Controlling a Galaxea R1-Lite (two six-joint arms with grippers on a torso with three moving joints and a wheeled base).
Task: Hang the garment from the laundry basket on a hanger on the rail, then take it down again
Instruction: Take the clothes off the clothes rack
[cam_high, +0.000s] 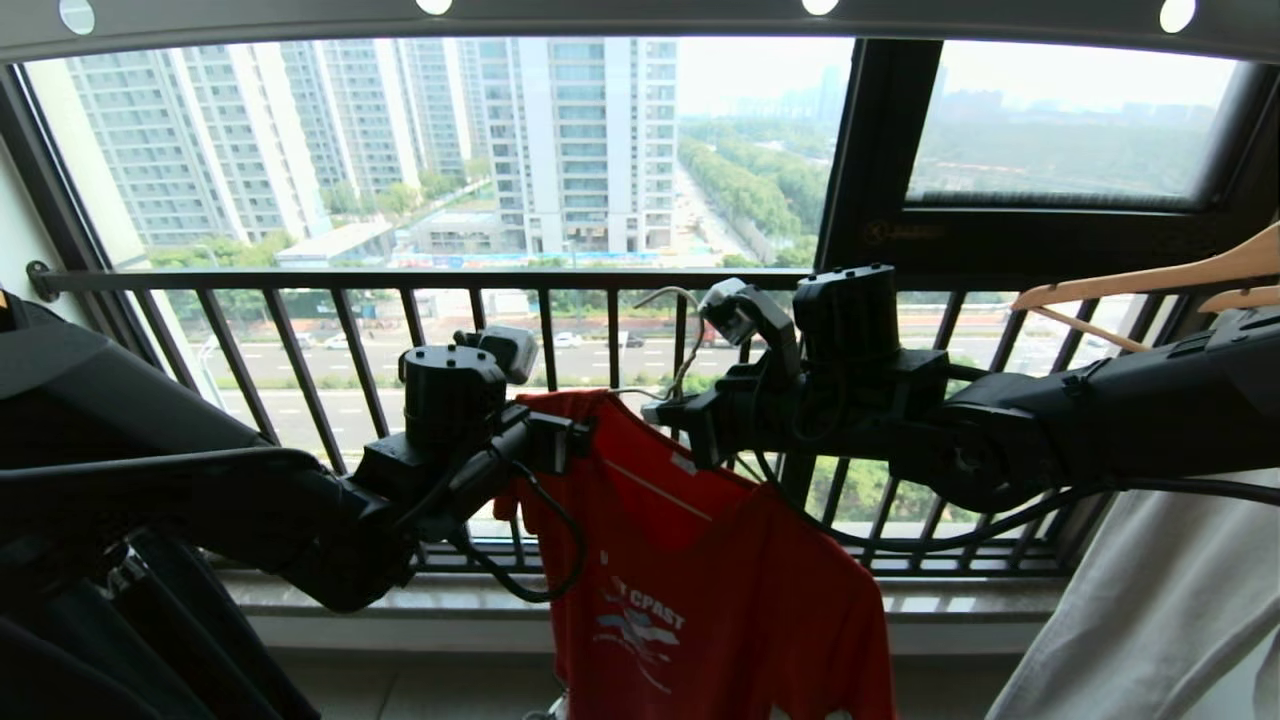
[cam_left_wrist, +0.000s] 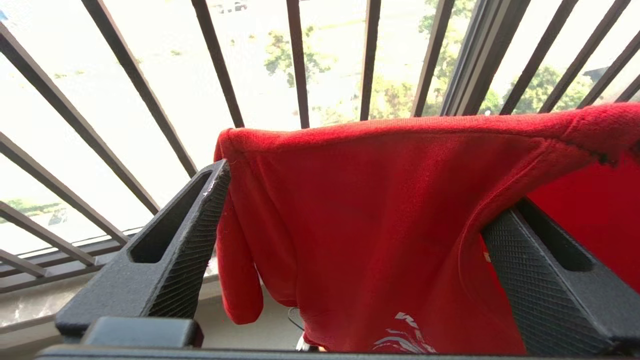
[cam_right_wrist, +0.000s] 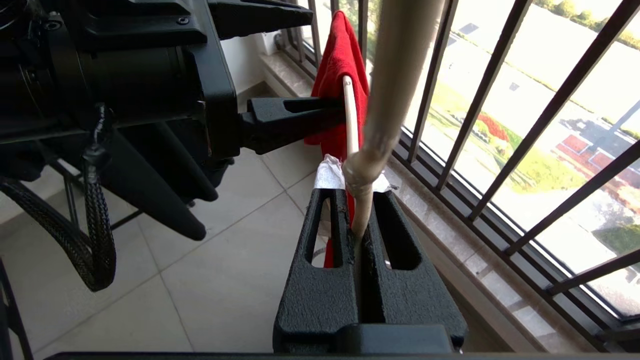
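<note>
A: Garment (cam_high: 690, 560) sits draped on the hanger (cam_high: 675, 345), whose neck your right gripper (cam_right_wrist: 361, 220) has clamped tight. Left gripper (cam_left_wrist: 350, 235) gapes wide, fingers either side of the red shoulder, holding nothing.

B: Progress?

A: Dressing looks nearly done; hooking onto the rail (cam_high: 640, 15) and taking down remain. Basket's out of view, far shoulder hidden.

Black textured right gripper (cam_right_wrist: 361, 212) clamped tight on thin white wire hanger (cam_right_wrist: 351, 120) at its twisted neck. Bright red T-shirt (cam_right_wrist: 336, 75) draped over the far hanger arm, flanked by black left gripper fingers (cam_right_wrist: 295, 117). Dark barred window railing (cam_right_wrist: 492, 75) alongside; pale tiled floor (cam_right_wrist: 210, 270) below.
</note>
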